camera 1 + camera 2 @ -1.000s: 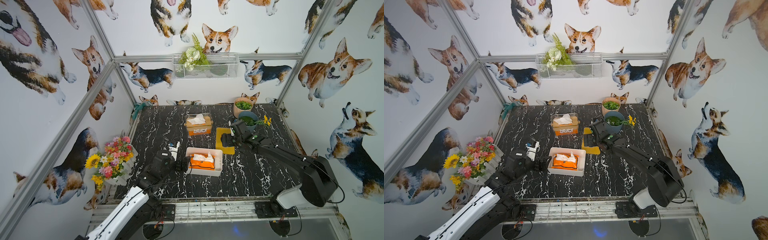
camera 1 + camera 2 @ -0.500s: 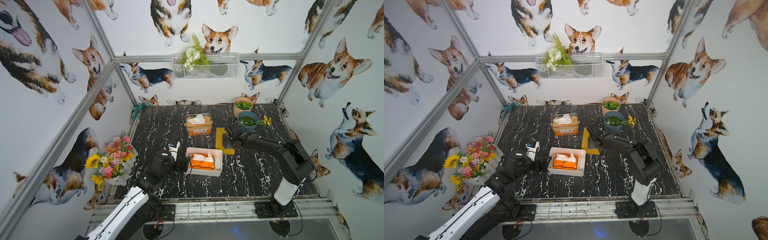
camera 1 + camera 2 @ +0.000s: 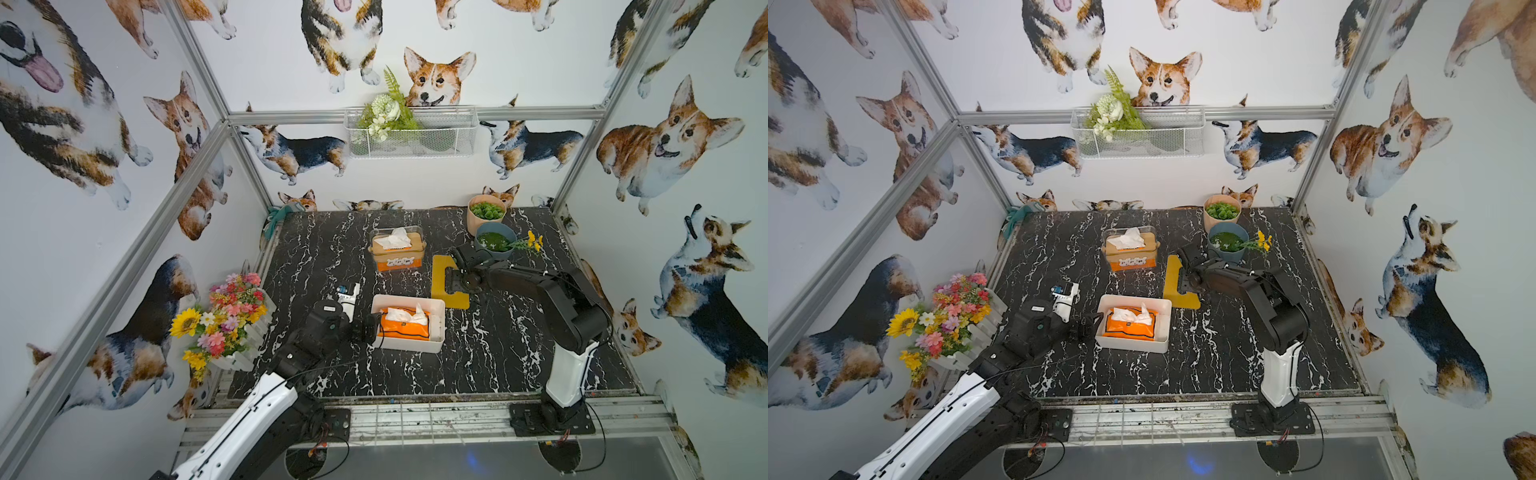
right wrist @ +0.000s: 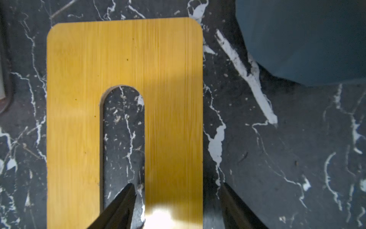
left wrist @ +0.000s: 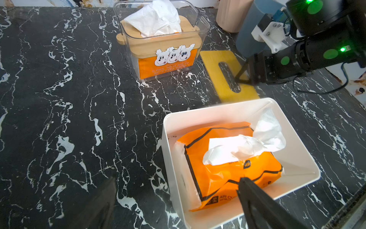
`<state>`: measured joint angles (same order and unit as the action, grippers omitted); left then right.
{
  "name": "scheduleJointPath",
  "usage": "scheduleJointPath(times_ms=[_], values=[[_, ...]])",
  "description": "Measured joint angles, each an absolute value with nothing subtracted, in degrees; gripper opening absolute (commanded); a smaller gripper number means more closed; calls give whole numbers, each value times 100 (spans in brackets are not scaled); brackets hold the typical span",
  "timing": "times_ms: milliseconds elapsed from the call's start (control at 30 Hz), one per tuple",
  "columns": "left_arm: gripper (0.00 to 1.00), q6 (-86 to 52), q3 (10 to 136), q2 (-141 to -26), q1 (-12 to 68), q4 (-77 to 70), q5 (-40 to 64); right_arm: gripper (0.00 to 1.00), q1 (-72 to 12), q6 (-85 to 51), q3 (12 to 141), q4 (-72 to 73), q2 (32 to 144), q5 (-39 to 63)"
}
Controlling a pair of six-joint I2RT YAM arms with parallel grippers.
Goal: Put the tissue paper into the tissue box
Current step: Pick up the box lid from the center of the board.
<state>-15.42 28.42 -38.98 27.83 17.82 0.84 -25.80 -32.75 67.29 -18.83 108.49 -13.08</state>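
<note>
One pack beside left end effector

Marble tabletop: lay bare across its left rear and along the front, open to passage. Clear tissue box stood centre rear; white box centre front, a lane between. Bamboo lid lay flat right of that lane. Blue pot and pink pot crowded the right rear corner. Flower basket stood at the left front edge.

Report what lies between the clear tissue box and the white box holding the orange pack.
Only bare black marble tabletop separates the clear plastic tissue box from the white plastic box, in both top views. The yellow bamboo lid lies beside that gap.
</note>
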Motion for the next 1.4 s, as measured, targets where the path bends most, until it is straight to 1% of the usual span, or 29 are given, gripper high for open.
scheduleJointPath(times_ms=[233,600,633,1067,1200,1400], values=[[100,-1542,2842,-3898,2783,1782,84,64,-2526,-3256,6899,-1793,11067,-1466],[100,-1542,2842,-3898,2783,1782,84,64,-2508,-3229,6853,-1490,11170,-1643],[100,-1542,2842,-3898,2783,1782,84,60,-2510,-3223,6853,-1485,11177,-1647],[100,-1542,2842,-3900,2783,1782,86,51,-2502,-3127,6864,-1317,11351,-1806],[100,-1542,2842,-3900,2783,1782,89,43,-2502,-3109,6849,-1181,11386,-1806],[100,-1542,2842,-3900,2783,1782,126,26,-2499,-3085,6849,-1114,11408,-1811]])
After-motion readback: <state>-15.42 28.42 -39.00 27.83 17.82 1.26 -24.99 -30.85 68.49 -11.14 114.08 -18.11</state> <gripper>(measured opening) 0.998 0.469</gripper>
